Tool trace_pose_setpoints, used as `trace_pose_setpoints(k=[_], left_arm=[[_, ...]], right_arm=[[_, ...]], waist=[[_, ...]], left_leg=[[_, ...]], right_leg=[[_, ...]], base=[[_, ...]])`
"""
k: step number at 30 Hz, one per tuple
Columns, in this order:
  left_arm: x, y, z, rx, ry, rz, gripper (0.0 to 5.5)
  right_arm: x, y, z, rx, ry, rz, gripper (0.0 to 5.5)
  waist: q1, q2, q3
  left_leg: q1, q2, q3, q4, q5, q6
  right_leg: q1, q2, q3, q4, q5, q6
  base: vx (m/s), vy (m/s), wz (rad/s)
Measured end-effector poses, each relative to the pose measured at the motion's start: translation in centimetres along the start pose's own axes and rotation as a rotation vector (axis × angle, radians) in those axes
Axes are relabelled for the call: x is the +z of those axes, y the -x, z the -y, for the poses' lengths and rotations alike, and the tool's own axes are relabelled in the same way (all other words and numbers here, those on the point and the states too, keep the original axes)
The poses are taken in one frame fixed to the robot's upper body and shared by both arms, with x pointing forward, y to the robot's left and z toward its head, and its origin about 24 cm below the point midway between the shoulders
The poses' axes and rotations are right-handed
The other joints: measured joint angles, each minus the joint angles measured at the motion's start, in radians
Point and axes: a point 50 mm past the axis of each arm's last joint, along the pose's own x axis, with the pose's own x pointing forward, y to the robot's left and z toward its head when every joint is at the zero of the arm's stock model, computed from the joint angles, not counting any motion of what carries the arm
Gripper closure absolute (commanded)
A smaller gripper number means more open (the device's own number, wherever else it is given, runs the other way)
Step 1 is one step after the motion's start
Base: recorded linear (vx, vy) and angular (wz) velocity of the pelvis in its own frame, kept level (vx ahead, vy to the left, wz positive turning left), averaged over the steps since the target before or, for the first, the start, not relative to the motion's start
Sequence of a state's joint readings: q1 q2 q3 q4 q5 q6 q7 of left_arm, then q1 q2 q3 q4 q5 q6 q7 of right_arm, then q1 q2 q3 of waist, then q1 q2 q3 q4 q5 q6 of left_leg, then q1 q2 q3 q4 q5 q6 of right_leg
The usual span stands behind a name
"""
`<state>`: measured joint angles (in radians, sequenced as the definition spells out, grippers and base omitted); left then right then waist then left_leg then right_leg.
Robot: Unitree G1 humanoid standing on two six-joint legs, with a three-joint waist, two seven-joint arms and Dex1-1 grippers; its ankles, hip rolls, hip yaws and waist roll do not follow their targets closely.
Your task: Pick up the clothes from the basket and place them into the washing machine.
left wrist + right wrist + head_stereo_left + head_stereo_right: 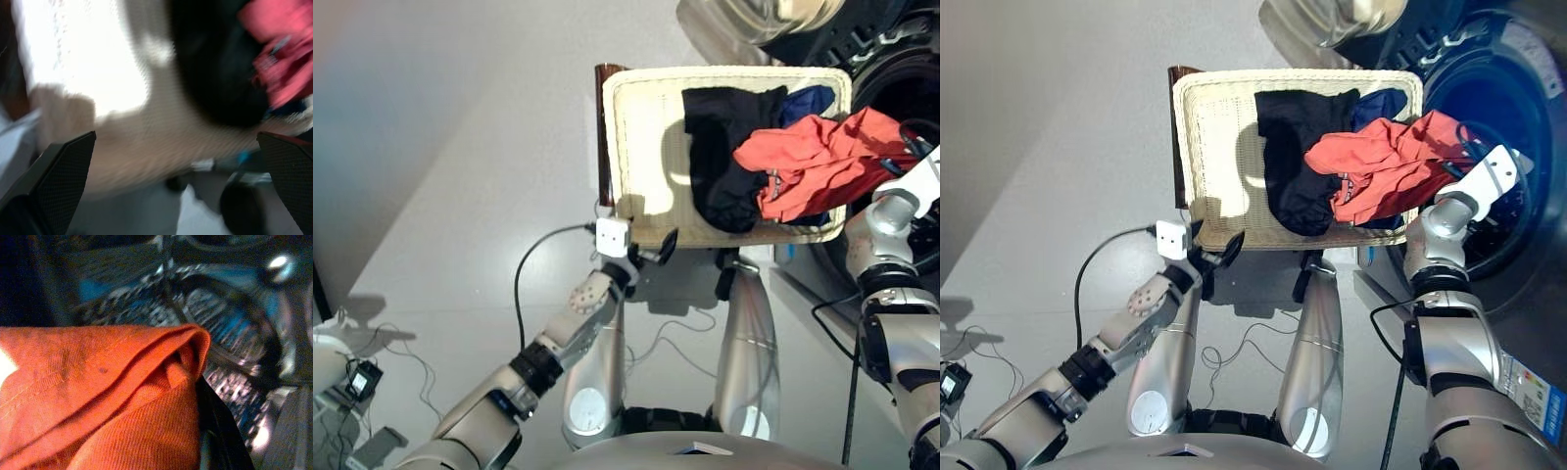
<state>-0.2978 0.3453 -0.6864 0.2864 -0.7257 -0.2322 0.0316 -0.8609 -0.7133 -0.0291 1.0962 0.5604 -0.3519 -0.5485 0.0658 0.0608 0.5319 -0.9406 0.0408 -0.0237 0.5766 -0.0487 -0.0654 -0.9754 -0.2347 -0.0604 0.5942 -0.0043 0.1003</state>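
Right wrist view shows your right claw [1464,155] clamped on the coral-red garment [1381,171], half-lifted off the basket [1209,147] beside the washing machine [1518,108]. Lift higher so it clears the black garment [1298,162]. Left claw [1216,245] gapes empty.

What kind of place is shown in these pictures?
Probably a laundry corner set up for robot trials: a washing machine with its drum open, a wicker basket of clothes beside it, and loose cables on a bare grey floor.
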Motion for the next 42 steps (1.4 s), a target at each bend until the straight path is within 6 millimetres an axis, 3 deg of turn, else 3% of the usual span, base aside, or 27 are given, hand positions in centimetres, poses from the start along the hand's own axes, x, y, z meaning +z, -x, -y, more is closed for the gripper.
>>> trace_pose_setpoints(k=[4, 8, 11, 19, 24, 34, 42], left_arm=[[0.5, -0.3, 0.0, 0.006, 0.006, 0.021, 0.0], [0.8, -0.6, 0.0, 0.023, 0.052, 0.035, 0.0], [1.3, -0.9, -0.1, 0.028, 0.061, 0.047, 0.0], [2.2, -1.4, -0.3, 0.053, 0.072, 0.067, 0.0], [2.3, -1.3, -0.7, 0.063, 0.066, 0.067, 0.0], [3.1, -1.1, -0.8, 0.069, 0.048, 0.088, 0.0], [3.5, -0.7, -1.7, 0.093, 0.023, 0.092, 0.0]], right_arm=[[2.6, -1.6, 0.4, -0.068, -0.249, -0.029, 5.5], [3.8, -2.3, 0.9, -0.125, -0.549, -0.062, 5.5], [5.1, -3.0, 1.0, -0.2, -0.749, -0.098, 5.5], [5.1, -3.4, 3.1, -0.423, -1.057, -0.141, 5.5], [4.8, -3.3, 4.5, -0.574, -1.128, -0.147, 5.5], [5.5, -3.5, 5.4, -0.668, -1.165, -0.177, 5.5], [5.0, -3.1, 5.2, -0.585, -1.17, -0.132, 5.5]], waist=[[-0.007, 0.0, 0.0], [-0.003, 0.0, 0.0], [-0.001, 0.0, 0.0], [0.006, 0.0, 0.0], [-0.002, 0.0, 0.0], [-0.008, 0.0, 0.001], [-0.012, -0.001, 0.001]], left_leg=[[-0.035, -0.003, 0.006, 0.007, -0.002, 0.001], [-0.051, -0.003, 0.007, 0.016, -0.004, 0.005], [-0.062, -0.005, 0.023, 0.026, -0.011, 0.011], [-0.085, -0.007, 0.03, 0.068, -0.037, 0.021], [-0.086, -0.009, 0.036, 0.076, -0.045, 0.027], [-0.095, -0.009, 0.048, 0.08, -0.047, 0.027], [-0.09, -0.008, 0.052, 0.1, -0.057, 0.027]], right_leg=[[-0.037, 0.0, 0.012, -0.001, 0.004, 0.005], [-0.054, 0.0, 0.016, 0.001, 0.003, 0.006], [-0.068, -0.001, 0.026, 0.007, 0.005, 0.006], [-0.081, -0.004, 0.038, 0.021, -0.004, 0.018], [-0.085, -0.006, 0.045, 0.033, -0.007, 0.023], [-0.102, -0.007, 0.058, 0.036, -0.009, 0.026], [-0.104, -0.008, 0.065, 0.068, -0.021, 0.025]], base=[[0.0, 0.0, 0.0], [0.0, 0.0, 0.0], [0.0, 0.0, 0.0], [0.0, 0.0, 0.0], [0.0, 0.0, 0.0], [0.0, 0.0, 0.0], [0.0, 0.0, 0.0]])
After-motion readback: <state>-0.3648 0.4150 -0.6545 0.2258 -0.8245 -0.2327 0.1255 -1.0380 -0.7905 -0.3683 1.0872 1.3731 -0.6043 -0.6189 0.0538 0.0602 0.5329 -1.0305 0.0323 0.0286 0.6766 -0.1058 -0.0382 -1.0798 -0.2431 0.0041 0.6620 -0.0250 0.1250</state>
